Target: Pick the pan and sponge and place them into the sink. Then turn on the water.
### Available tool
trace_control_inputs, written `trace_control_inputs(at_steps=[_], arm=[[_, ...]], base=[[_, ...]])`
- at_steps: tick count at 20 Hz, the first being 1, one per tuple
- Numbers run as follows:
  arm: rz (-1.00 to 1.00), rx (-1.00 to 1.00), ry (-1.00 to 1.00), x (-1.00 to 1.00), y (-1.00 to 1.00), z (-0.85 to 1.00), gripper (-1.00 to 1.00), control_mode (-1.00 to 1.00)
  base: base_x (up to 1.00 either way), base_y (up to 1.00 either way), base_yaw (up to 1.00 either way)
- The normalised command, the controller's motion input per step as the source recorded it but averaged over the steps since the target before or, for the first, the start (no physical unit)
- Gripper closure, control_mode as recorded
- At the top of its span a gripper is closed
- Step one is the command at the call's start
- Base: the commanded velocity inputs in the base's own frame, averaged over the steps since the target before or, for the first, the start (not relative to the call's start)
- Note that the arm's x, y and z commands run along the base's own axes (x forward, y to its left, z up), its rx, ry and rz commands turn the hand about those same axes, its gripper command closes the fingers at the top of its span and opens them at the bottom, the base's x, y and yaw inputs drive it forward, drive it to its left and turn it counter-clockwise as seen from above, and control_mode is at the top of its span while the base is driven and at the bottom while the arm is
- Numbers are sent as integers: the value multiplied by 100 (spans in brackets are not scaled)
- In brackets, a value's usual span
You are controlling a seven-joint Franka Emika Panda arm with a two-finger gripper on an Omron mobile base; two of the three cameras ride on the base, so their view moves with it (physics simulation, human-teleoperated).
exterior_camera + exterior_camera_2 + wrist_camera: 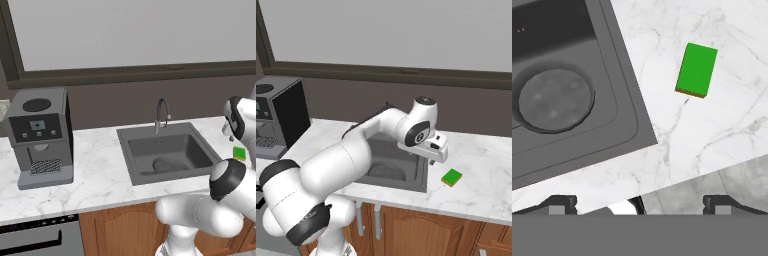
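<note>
Pan (555, 97) sits in the sink (624, 112); we hover our end effector (639, 205), fingers apart, and must descend onto the sponge (697, 69) beside the sink.

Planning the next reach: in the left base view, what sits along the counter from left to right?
Coffee machine → sink, with the pan lying in it and the faucet behind it → sponge beside the robot arm.
</note>
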Motion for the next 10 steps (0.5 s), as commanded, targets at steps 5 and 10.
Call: trace_control_inputs(at_steps=[5,10], arm=[[0,1,0,6,-15,-9,-100,-100],[0,0,0,7,-13,-13,-100,-100]], base=[[0,0,0],[0,0,0]])
